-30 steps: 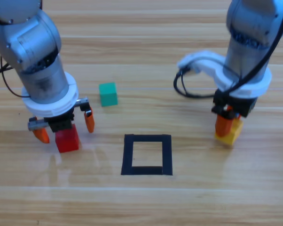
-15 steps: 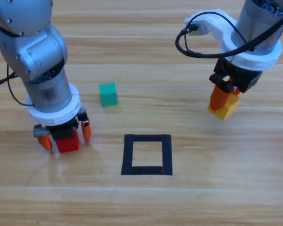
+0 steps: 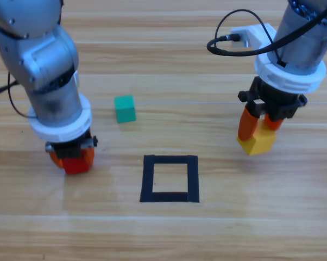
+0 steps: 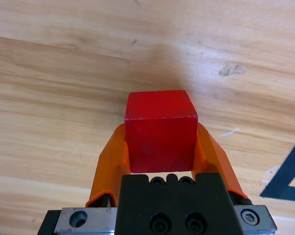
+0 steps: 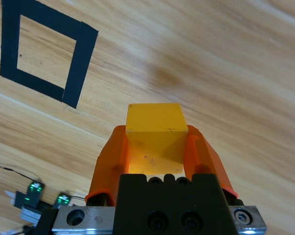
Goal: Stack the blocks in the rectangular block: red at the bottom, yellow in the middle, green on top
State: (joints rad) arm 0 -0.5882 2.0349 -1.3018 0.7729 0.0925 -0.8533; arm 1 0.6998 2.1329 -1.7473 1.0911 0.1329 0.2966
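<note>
Nearest the front edge of the bench lies the rectangular block, a black tape frame with bare wood inside it; no cube stands there yet, so by the look of it no part of the stack is built.

Just behind that line, toward the bench's left edge, the left gripper has its jaws closed on the sides of the red cube. The left wrist view shows the red face squarely between both orange jaws, with a corner of the tape frame off to one side. Whether the cube is lifted or resting on the wood cannot be told.

Toward the right edge, the right gripper holds the yellow cube between its jaws, and the cube looks raised clear of the bench.

Farther back, left of centre, the green cube sits alone on the wood, untouched.

Left to do, as I judge it: red into the frame, yellow on red, green last.
</note>
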